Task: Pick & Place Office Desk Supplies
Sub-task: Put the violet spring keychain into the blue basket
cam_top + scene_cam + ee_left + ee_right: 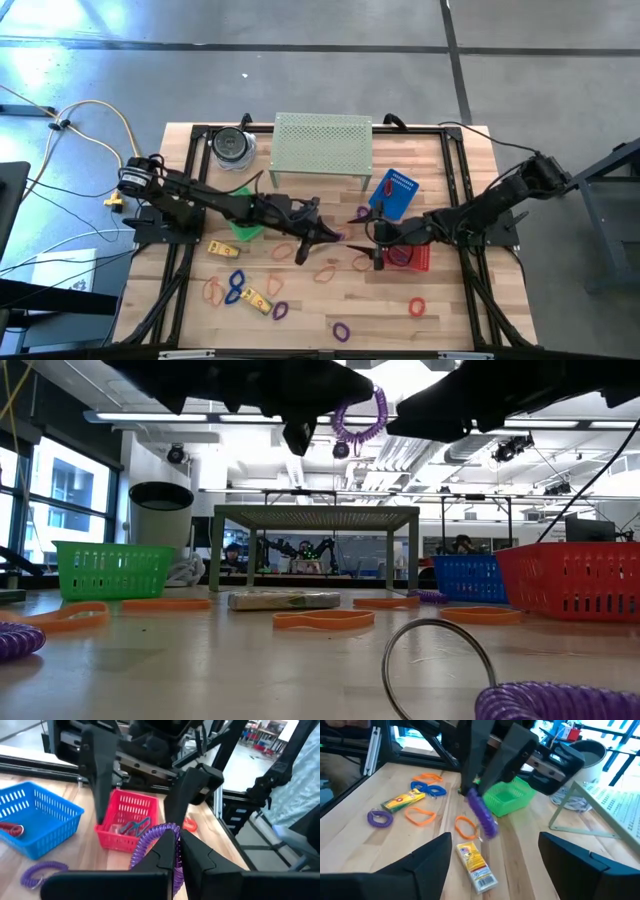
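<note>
High view: left fingers (328,236) pinch one purple coil (360,418); right fingers (379,247) gape empty.

Three baskets stand out, green (243,226), blue (393,193) and red (413,257), plus two yellow packets (258,300).

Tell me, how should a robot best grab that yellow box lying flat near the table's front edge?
Probably from straight above, with the tool's fingers closing across the narrow width at the middle of the yellow box. It lies flat and oblong on the table, so its long sides are easiest to pinch, though a purple loop sits close by.
</note>
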{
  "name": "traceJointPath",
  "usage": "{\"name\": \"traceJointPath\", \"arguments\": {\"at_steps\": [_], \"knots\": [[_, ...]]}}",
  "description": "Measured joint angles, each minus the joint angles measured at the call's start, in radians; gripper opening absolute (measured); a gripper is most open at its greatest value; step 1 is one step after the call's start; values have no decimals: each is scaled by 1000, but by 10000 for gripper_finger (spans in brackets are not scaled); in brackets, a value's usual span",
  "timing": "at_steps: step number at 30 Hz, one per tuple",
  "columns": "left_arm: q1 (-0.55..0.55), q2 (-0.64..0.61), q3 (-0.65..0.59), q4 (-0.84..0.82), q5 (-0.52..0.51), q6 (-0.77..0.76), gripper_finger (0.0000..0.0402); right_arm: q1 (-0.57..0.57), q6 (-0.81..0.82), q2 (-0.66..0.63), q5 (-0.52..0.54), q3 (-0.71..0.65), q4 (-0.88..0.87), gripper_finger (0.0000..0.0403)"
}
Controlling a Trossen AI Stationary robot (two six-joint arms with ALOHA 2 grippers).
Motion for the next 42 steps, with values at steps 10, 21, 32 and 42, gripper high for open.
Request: {"name": "traceJointPath", "arguments": {"at_steps": [10,21,32,42], "knots": [[20,0,0,28,-1,-3,4,-69,-35,0,-102,0,35,275],[21,0,0,40,-1,0,4,-121,-63,72,-248,5,114,240],[21,0,0,28,-1,3,4,-117,-88,115,-279,73,67,115],[21,0,0,21,0,6,6,-117,-87,115,-286,72,8,14]]}}
